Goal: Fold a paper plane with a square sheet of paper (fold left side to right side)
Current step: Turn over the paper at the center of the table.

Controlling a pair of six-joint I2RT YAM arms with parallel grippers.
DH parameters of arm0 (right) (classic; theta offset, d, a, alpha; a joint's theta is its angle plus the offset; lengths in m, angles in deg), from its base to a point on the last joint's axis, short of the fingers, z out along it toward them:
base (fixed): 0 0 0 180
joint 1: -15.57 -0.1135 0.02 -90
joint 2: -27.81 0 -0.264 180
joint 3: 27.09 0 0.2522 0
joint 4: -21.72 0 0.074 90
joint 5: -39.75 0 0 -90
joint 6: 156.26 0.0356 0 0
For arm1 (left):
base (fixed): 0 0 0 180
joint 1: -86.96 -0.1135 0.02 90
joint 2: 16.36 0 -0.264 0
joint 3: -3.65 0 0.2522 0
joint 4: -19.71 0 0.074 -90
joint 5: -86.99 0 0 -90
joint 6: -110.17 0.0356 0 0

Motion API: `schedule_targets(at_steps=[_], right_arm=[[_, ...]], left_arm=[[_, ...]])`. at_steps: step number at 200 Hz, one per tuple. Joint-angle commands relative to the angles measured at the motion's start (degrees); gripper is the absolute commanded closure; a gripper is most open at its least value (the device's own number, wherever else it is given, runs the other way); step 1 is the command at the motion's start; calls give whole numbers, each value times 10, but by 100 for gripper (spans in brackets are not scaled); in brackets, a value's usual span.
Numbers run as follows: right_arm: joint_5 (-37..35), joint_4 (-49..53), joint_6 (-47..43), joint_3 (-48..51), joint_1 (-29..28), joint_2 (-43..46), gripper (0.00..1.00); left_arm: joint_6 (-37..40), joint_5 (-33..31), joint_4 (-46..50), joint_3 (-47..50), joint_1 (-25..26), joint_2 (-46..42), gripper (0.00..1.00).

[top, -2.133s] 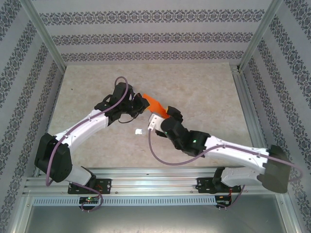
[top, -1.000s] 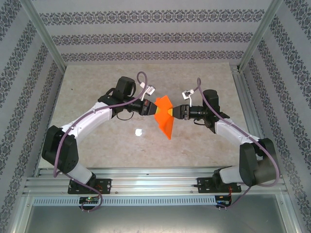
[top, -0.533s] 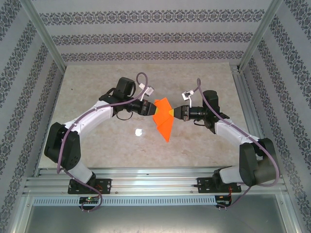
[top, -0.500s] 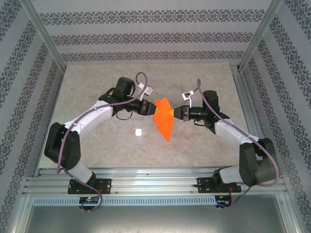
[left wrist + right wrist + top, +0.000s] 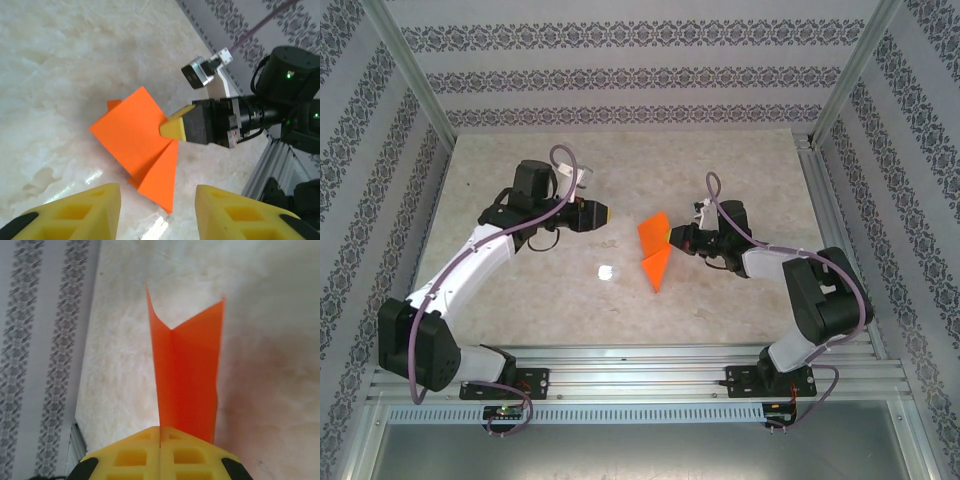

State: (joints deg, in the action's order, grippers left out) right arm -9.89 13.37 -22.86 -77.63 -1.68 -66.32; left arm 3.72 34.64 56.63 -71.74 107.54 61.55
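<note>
Our right pincer has its yellow tips pressed together on the orange paper, pinching its right-hand edge. In the right wrist view the two tips meet with no gap, and the paper rises straight out from between them. We see it there almost edge-on, as layers lying close together that end in a V-shaped notch at the far end.

In the left wrist view the same pincer comes in from the right and grips the paper at one corner. The paper is creased into a wide flap above and a narrower pointed flap hanging below. Its shadow falls on the table beneath, but we cannot tell whether the lower point touches the surface.

Our left pincer stands apart from the paper, off to its left, with bare table between them. Its yellow fingers are spread at the bottom of the left wrist view with nothing between them, and they point towards the paper.

From above, the paper sits near the middle of the pale marbled table, its point aimed at the near edge. A small white shiny spot lies on the table just left of that point, and patterned walls close in the far side and both flanks
</note>
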Motion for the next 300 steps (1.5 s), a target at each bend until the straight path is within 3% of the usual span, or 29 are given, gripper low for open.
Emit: schedule_targets(at_steps=[1, 40, 80, 117, 159, 187, 273, 300], right_arm=[[-78, -68, 64, 16, -2, -21, 100], [-143, -12, 49, 25, -10, -16, 100], [-148, -2, 59, 30, -11, -26, 100], [-131, -14, 93, 31, -10, -33, 100], [-137, 32, 129, 22, -14, -20, 100], [-146, 79, 134, 5, -21, -10, 100], [-165, 138, 154, -9, -30, 27, 100], [-160, 139, 160, -12, -30, 25, 100]], left_arm=[[-61, 8, -62, 42, 39, 12, 58], [-133, -3, -136, 46, 114, 80, 62], [-129, -37, -163, 6, 178, 183, 60], [-10, -124, -147, -24, 223, 226, 47], [138, -292, -151, -8, 279, 219, 43], [195, -366, -135, -32, 310, 251, 41], [206, -416, -124, -93, 333, 342, 39], [200, -427, -128, -89, 335, 345, 50]])
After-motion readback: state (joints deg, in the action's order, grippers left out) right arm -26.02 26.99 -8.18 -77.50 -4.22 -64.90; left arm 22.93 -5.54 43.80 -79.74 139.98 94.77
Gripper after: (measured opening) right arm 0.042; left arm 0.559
